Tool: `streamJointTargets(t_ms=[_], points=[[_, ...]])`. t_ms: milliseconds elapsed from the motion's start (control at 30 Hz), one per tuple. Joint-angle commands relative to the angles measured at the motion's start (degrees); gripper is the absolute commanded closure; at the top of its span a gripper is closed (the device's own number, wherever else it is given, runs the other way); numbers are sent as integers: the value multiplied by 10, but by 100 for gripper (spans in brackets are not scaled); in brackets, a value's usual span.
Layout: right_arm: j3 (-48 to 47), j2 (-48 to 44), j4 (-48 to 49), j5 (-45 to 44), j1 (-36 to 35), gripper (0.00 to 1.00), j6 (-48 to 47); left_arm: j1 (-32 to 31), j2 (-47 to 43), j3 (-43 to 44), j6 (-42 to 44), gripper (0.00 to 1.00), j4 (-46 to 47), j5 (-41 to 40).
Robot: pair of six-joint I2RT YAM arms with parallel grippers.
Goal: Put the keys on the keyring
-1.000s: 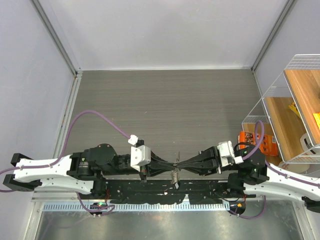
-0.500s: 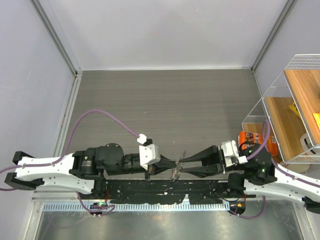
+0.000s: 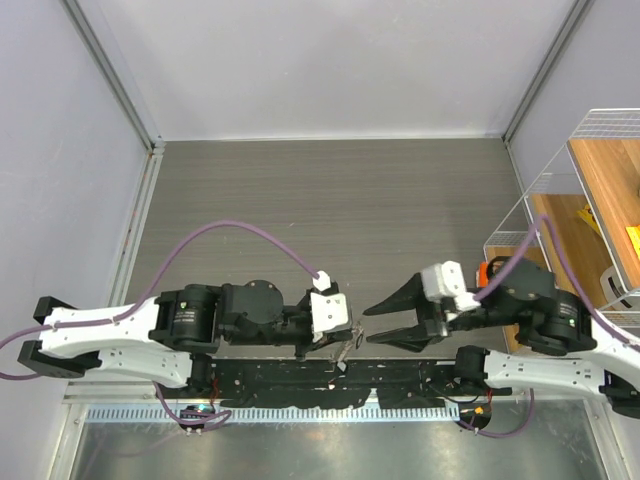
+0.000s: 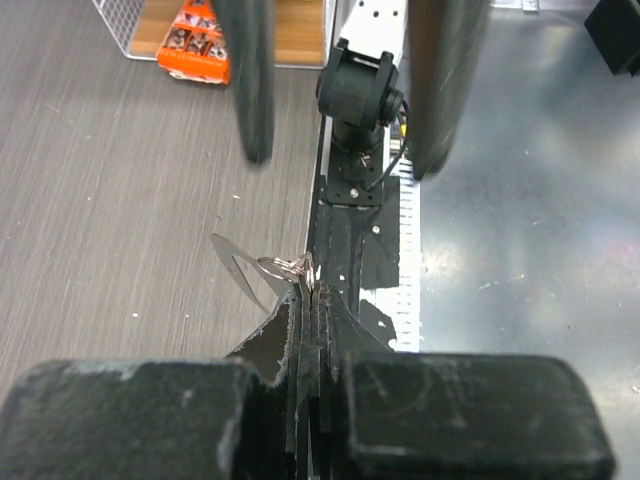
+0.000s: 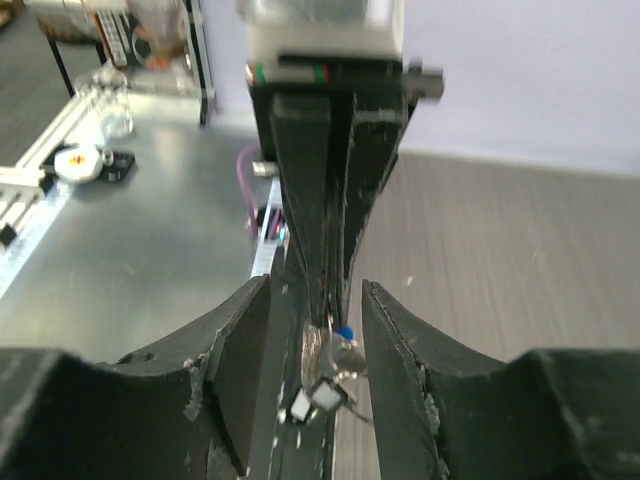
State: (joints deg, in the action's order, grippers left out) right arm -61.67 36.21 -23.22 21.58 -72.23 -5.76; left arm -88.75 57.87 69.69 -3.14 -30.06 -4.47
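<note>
Down at the near edge, over the black perforated mounting rail, the left gripper is pinched fully shut, and its matte black fingers have the keyring nipped right at the tips. That looks like a holding grip: it keeps the thin silvery wire loop off the table and steady for the other arm to work on. The loop juts out sideways, slim, oval and glinting.

Below those tips hangs a small cluster of keys, and 1 bright blue plastic head stands out against dull metal. How many are on the ring, I can't make out.

Facing it, the right gripper has its 2 wedge-shaped fingers parted roughly halfway and grips nothing. Its tips sit just beside the left gripper's, short of the dangling cluster without touching it. I read that as the end of a threading pass.

Beyond lies the grey wood-grain table, streaky and matte. Further right are the glossy orange packet and a white wire rack, both well apart from the action.
</note>
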Motion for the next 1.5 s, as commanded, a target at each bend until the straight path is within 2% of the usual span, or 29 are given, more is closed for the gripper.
streamJointTargets(t_ms=[0, 133, 500, 1233, 1467], points=[[-19, 37, -111, -14, -3, 52, -21, 2, 7, 47, 16, 100, -41, 33], [-28, 55, -136, -19, -2, 55, -34, 2, 23, 67, 21, 100, -71, 59], [-28, 64, -130, -2, -3, 63, -37, 2, 34, 74, 21, 100, -86, 58], [-5, 85, -100, 32, -3, 64, -29, 2, 41, 79, 18, 100, -82, 33], [0, 93, -96, 39, -3, 67, -27, 2, 37, 76, 16, 100, -79, 24]])
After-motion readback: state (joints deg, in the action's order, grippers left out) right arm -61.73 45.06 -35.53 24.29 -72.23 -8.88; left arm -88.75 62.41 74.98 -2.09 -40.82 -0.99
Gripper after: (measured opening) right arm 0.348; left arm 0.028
